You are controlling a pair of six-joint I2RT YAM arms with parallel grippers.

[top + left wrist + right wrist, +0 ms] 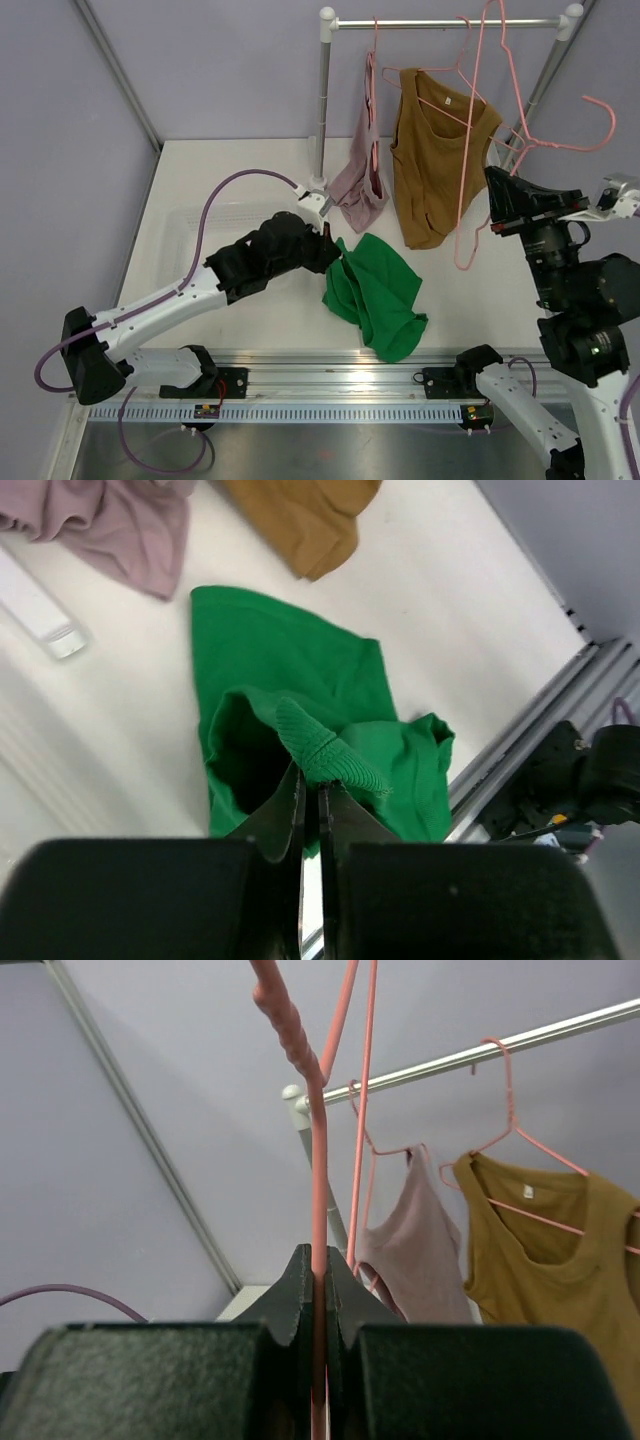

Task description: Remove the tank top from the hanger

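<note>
The green tank top lies crumpled on the white table, off any hanger. My left gripper is shut on a ribbed edge of it, which shows in the left wrist view, with the gripper well above the table. My right gripper is shut on the thin wire of a bare pink hanger to the right of the rack. The right wrist view shows the gripper clamped on that wire.
A mauve tank top and a brown tank top hang on pink hangers from the metal rod. The rack post stands behind the left gripper. A metal rail runs along the near edge.
</note>
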